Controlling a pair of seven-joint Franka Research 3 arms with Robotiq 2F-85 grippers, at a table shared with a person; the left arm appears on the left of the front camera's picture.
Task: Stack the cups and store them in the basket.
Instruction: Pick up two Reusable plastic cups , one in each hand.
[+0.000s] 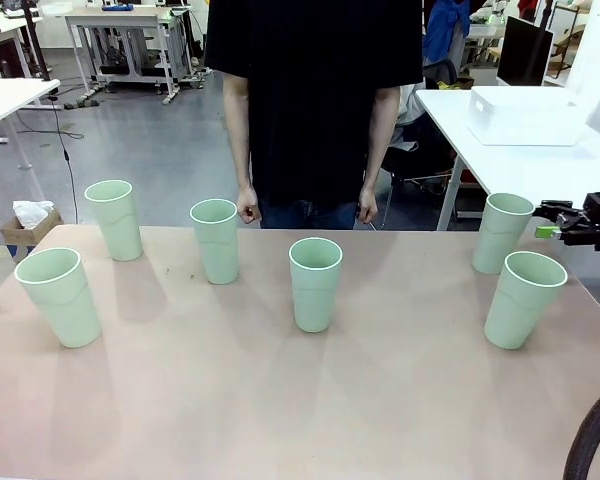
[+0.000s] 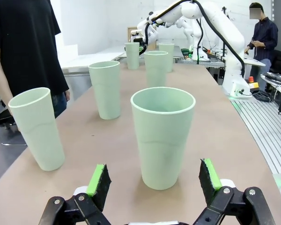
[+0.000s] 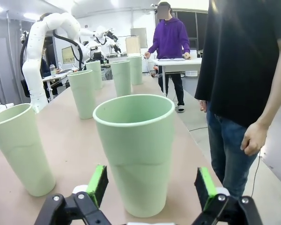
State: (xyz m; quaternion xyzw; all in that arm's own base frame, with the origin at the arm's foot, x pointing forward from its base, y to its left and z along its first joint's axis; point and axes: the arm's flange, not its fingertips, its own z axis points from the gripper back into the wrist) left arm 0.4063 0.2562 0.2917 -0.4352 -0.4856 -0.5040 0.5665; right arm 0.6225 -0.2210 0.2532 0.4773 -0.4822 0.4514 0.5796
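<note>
The left gripper lay level and low over the brown table, jaws released and spread wide, its green pads framing the upright cup at the table's left end without touching it. The right gripper was posed likewise, open, and faced the far right cup. All six cups stood apart and unstacked, and the basket sat well away on a white side table.
</note>
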